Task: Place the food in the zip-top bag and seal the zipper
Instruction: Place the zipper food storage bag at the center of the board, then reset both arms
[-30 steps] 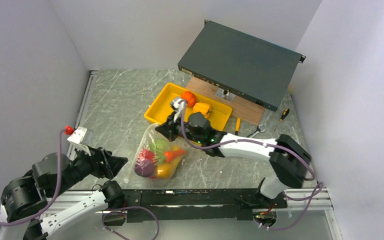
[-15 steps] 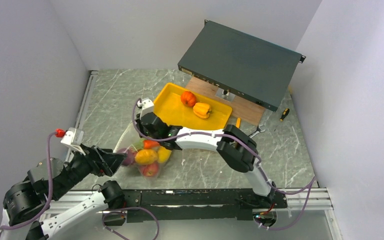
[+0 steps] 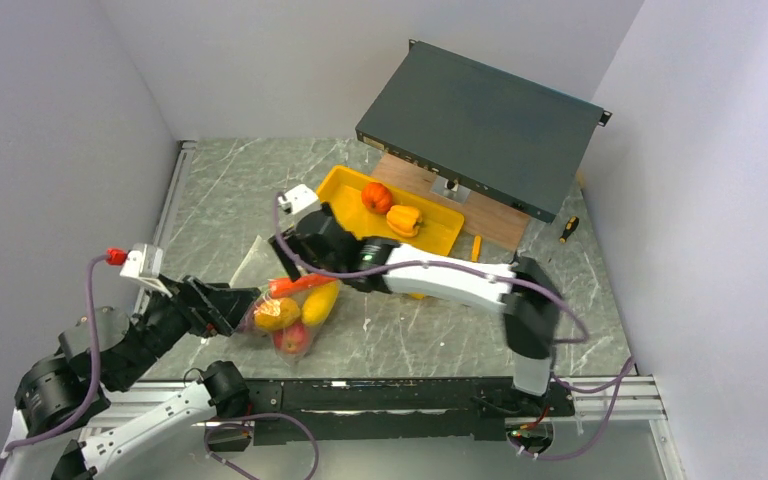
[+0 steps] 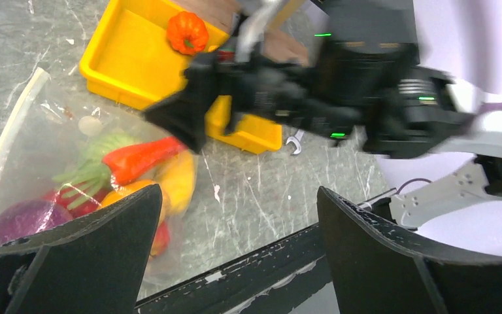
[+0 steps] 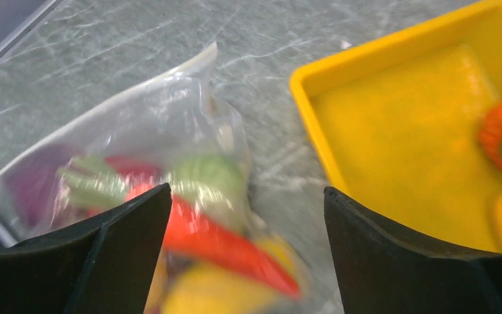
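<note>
Lying between left tool (image 4: 235, 196) and right tool (image 5: 247, 191), both released: zip-top bag (image 3: 295, 318).

Zip-top bag (image 3: 263, 262) with the food (image 3: 298, 305) was shifted leftward across the table within one second, and its pieces were reshuffled so that orange and yellow ones were brought uppermost. The right gripper (image 3: 286, 272) was kept at the bag's far side. The left gripper (image 3: 244, 305) was advanced to the bag's left edge.
</note>
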`<action>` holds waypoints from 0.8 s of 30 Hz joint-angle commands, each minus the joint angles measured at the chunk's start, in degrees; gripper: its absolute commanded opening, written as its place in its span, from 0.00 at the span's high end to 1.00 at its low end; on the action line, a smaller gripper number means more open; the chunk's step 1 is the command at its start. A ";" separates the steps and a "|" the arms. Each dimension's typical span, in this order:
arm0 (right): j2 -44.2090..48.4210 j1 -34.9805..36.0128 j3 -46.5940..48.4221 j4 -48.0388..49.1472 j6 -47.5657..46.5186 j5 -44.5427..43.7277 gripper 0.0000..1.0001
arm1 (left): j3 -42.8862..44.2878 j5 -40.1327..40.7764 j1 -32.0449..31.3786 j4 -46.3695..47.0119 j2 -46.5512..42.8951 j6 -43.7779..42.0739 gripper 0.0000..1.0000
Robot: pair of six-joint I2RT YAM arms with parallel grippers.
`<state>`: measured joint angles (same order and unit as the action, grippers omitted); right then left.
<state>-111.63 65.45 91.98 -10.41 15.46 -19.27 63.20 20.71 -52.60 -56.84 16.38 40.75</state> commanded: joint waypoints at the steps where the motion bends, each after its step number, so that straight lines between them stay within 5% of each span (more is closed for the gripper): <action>1: 20.56 -0.25 -6.69 -7.54 -5.62 -2.65 0.09 | 2.65 2.01 0.00 4.19 5.95 -1.05 0.05; 14: 71.55 -1.38 -18.16 -24.78 -9.66 -13.08 0.00 | 12.89 2.77 0.04 10.06 16.91 -8.53 0.00; 24: 86.03 -1.42 -20.13 -19.04 -10.75 -14.72 0.00 | 11.03 4.89 0.03 27.27 11.08 -20.31 0.00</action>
<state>-28.01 63.94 73.49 -31.64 6.20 -31.94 74.76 23.92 -52.60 -40.58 30.72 27.35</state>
